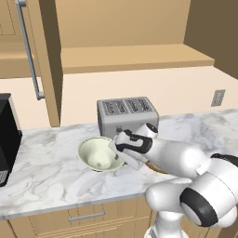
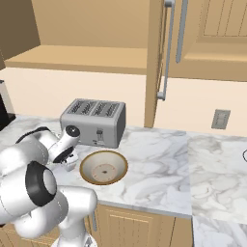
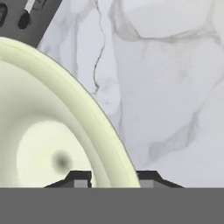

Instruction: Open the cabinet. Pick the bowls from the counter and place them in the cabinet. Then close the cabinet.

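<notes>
I've got the gripper [image 3: 113, 177] down at the cream bowl [image 1: 98, 154], one fingertip [image 3: 78, 178] inside the rim and the other outside it, narrow gap, rim wall between them, so pinched on the rim as far as I can see. Bowl sits on the marbled counter [image 1: 42, 167], just in front of the silver toaster [image 1: 126, 113]. Beyond the outer finger, bare marble. Brown-rimmed bowl [image 2: 103, 167] just beside the wrist in the right base view, also on the counter. Cabinet [image 1: 135, 51] above is open, door [image 1: 44, 56] swung out left of the fingers, shelf bare.
</notes>
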### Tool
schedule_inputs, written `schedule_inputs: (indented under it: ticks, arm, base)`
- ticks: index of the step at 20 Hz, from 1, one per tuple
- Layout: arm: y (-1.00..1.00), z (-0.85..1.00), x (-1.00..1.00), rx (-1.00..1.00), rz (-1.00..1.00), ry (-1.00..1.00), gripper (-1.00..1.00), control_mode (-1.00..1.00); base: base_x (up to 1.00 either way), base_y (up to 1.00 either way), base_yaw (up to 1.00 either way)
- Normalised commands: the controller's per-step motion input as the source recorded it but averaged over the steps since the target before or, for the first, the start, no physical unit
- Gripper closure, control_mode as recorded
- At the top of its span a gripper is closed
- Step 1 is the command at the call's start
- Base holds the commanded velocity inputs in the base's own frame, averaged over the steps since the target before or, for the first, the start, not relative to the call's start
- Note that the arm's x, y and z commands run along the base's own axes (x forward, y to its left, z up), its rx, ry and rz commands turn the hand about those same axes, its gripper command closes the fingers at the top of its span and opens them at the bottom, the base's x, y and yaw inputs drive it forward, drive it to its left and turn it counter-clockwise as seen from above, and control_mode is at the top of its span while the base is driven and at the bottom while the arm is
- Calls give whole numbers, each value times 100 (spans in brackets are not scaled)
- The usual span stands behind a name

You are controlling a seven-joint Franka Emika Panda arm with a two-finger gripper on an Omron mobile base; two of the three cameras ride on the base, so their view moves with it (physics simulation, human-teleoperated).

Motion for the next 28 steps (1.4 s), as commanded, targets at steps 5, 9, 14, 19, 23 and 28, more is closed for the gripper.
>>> schedule_inputs:
  ticks: [5,9,14,19,23,28]
  arm:
    - [-35,35,-39,0,-18,-6,100,-100]
    - [-31,59,-58,0,-31,-4,100,-100]
    - [1,100,-63,0,-34,0,100,-100]
    - [-9,100,-58,0,-34,0,100,-100]
    - [-27,99,-62,0,-34,2,100,-100]
    - [-29,99,-55,0,-21,20,100,-100]
  base:
    - [0,0,0]
    - [0,0,0]
    - [0,0,0]
    - [0,0,0]
    - [0,0,0]
    - [0,0,0]
